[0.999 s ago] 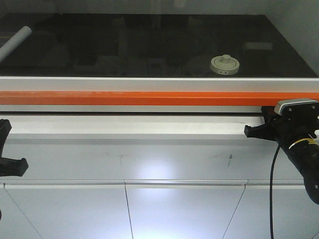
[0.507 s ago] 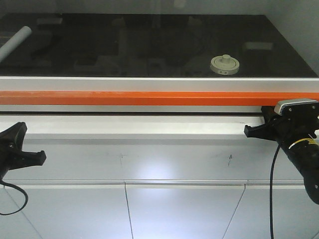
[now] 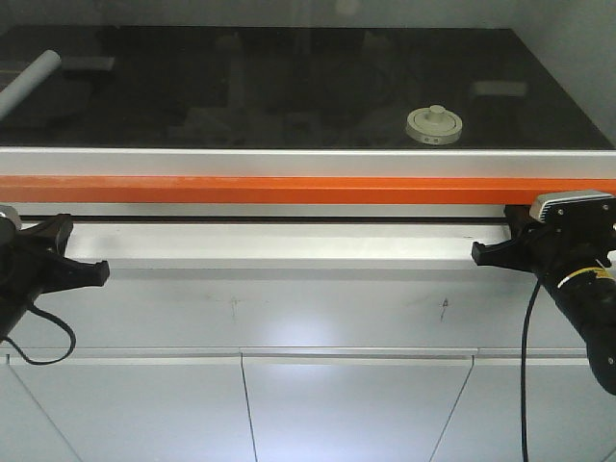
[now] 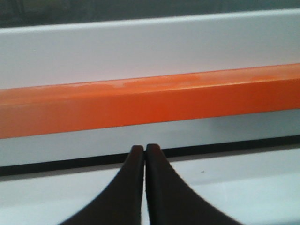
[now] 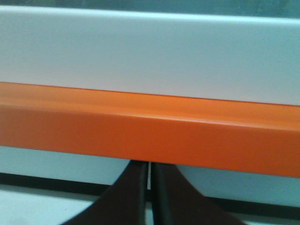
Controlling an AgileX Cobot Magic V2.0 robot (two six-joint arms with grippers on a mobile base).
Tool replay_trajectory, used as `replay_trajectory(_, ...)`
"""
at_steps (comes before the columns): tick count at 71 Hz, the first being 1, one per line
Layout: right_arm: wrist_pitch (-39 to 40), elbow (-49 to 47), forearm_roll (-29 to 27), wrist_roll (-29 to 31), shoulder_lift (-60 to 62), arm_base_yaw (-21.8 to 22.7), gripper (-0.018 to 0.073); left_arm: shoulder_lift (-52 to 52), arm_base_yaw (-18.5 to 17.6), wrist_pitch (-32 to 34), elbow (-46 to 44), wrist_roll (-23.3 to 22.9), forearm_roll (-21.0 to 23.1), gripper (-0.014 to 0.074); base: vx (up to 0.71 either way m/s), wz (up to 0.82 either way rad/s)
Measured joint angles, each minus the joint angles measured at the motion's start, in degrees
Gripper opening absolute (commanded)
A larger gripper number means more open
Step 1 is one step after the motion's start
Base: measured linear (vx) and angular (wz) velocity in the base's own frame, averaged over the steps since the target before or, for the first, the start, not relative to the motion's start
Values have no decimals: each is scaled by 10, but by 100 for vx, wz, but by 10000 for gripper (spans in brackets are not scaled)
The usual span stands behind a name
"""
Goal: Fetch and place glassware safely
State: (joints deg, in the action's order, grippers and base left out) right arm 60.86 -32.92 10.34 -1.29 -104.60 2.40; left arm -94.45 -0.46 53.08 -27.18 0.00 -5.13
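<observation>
While both arms sat low at the white ledge (image 3: 289,245), you had these items on view.

- Item: jar (image 3: 434,130), on the dark glossy surface (image 3: 241,87) beyond the orange bar (image 3: 308,189), right of centre, well apart from both grippers. Only its off-white knobbed lid (image 3: 435,119) read clearly; the glass body was hard to make out.
- Item: left gripper (image 4: 144,149), clenched on nothing, fingertips touching, arm cut off by the frame edge.
- Item: right gripper (image 5: 149,164), pressed to a hairline slit, holding nothing, tips partly lost under the bar in the wrist view.
- Item: grey tube (image 3: 29,79), upper left, cut off.
- Item: cable (image 3: 525,366), running off the bottom edge.
</observation>
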Motion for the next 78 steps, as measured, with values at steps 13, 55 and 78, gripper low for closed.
replay_trajectory(13,0,0,0,0,0,0,-4,-27,0,-2,-7,4,1,-7,0,0)
replay_trajectory(55,0,0,0,0,0,0,-4,-79,0,-7,-85,9,1,-7,0,0)
replay_trajectory(78,-1,0,0,0,0,0,-4,-84,0,7,-92,10,1,-7,0,0)
